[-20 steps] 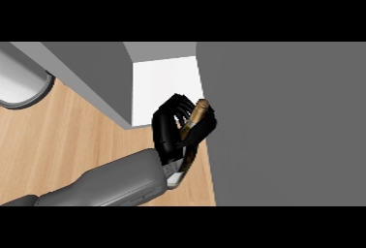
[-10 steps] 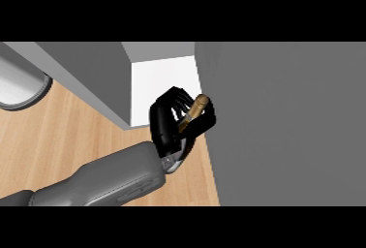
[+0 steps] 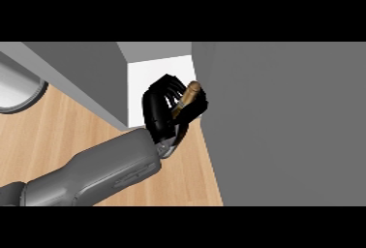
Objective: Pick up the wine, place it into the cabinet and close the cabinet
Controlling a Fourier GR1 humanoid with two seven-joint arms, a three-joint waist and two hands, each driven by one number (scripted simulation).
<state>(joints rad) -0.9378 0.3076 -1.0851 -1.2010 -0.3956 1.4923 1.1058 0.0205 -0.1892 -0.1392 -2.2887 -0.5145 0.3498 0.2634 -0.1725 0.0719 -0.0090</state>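
My left hand (image 3: 159,109) reaches in from the lower left, its fingers curled round the wine bottle (image 3: 190,93). The bottle's brown upper part shows between the fingers; its lower end shows below the hand. Hand and bottle are at the mouth of the cabinet, in front of its white inside (image 3: 154,70). They sit close against the edge of the open grey cabinet door (image 3: 286,121), which fills the right side of the view. My right hand shows nowhere.
The cabinet's grey side wall (image 3: 79,72) slants along the left of the opening. The wooden counter (image 3: 57,131) lies under my forearm. A grey round-rimmed object (image 3: 14,92) is cut off at the left edge.
My left hand has moved up the view, carrying the bottle further toward the cabinet's white inside. The door has not moved.
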